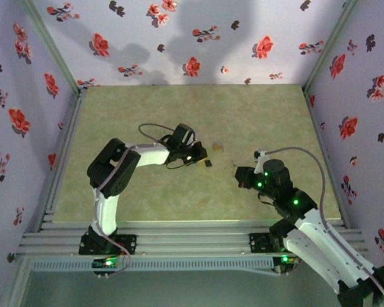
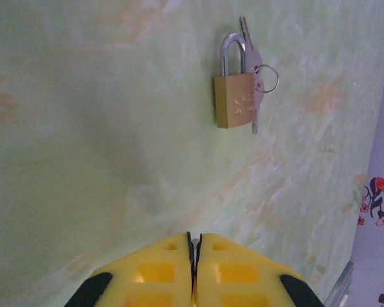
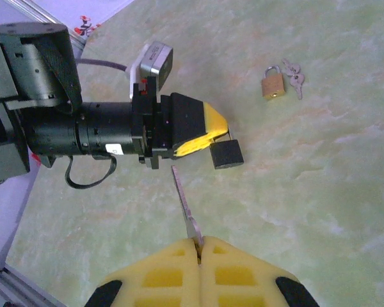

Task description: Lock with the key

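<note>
1. The right pincer [image 3: 197, 248] is clamped on the key [image 3: 183, 195], blade forward.
2. The left pincer [image 3: 219, 131] grips what seems a small black lock [image 3: 226, 154] over the middle of the surface [image 3: 320, 192].
3. Align the blade with the keyhole, then push straight and gently.
4. Avoid the brass padlock [image 3: 273, 84] lying farther back.

— The key [image 3: 182, 195] is sticking out of the right gripper [image 3: 198, 243], but its head is hiding between the yellow pads [image 3: 237, 272].
— And the black lock [image 3: 226, 154]?
— It is sitting right at the tip of the left gripper [image 3: 221, 131]. I am not seeing how the fingers [image 3: 205, 121] are pinching it.
— The brass lock [image 2: 235, 100] is lying beside its spare keys [image 2: 255, 67].
— From above it is looking like a tiny speck.
— And the right arm [image 1: 333, 256] is running off the bottom corner there.
</note>
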Controlling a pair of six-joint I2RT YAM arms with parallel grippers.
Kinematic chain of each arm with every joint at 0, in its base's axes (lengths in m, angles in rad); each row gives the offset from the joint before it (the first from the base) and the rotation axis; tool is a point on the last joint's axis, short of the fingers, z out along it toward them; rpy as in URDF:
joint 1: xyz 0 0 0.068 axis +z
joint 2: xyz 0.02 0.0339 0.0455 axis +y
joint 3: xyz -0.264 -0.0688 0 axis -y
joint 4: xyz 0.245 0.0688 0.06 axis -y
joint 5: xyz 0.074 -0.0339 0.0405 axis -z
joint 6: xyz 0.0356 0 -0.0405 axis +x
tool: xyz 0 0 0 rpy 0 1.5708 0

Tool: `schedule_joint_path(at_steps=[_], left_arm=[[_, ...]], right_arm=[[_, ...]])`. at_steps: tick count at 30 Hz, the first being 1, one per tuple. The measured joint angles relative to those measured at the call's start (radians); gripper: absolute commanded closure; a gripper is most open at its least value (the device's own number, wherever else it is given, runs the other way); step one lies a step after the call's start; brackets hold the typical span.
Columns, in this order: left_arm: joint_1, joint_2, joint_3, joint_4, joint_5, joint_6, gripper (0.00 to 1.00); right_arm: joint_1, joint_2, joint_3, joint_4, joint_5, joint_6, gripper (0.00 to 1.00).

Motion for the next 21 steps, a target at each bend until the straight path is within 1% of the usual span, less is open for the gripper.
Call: schedule_joint_path(at_steps=[7, 21], left_arm=[[0.000, 0.029, 0.052, -0.039, 0.000, 0.010, 1.00], [-0.002, 0.064, 0.098, -0.069, -0.004, 0.023, 1.00]], right_arm=[[0.000, 0.000, -0.032, 0.005, -0.014, 0.004, 1.00], [0.000, 0.004, -0.082, 0.047, -0.033, 0.038, 1.00]])
